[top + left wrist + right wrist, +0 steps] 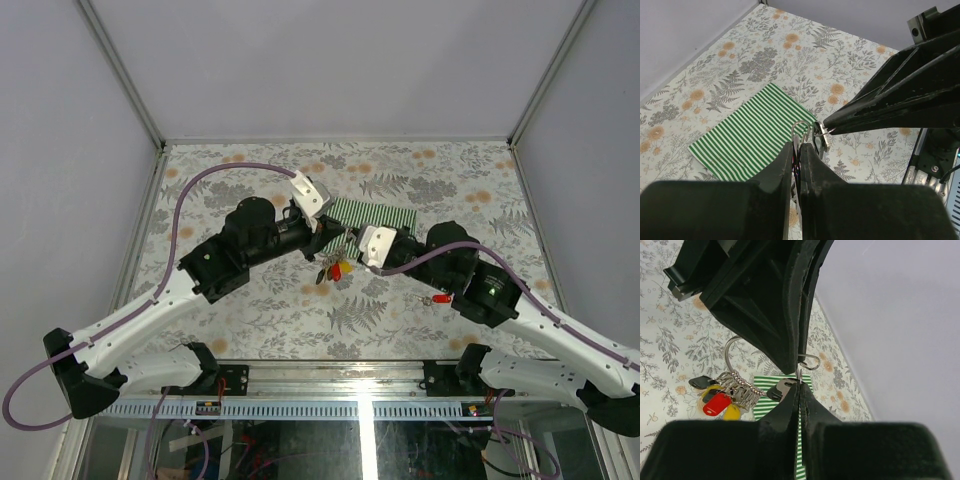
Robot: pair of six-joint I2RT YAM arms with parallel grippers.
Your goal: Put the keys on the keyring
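The keyring (731, 347) is a thin silver wire ring held in the air between both grippers, with a bunch of red-, yellow- and black-tagged keys (722, 399) hanging from it. In the top view the bunch (335, 268) dangles over the table. My left gripper (796, 147) is shut on the ring's wire (799, 127). From the right, my right gripper (799, 385) is shut on the wire's end, just below the left fingers (780, 315). A dark-tagged key (779, 389) hangs beside the right fingertips. One red-tagged key (440, 298) lies on the table by the right arm.
A green-and-white striped cloth (377, 213) lies flat on the flowered table just behind the grippers, and also shows under the left gripper (747, 140). Grey walls close the sides and back. A metal rail (360, 408) runs along the near edge.
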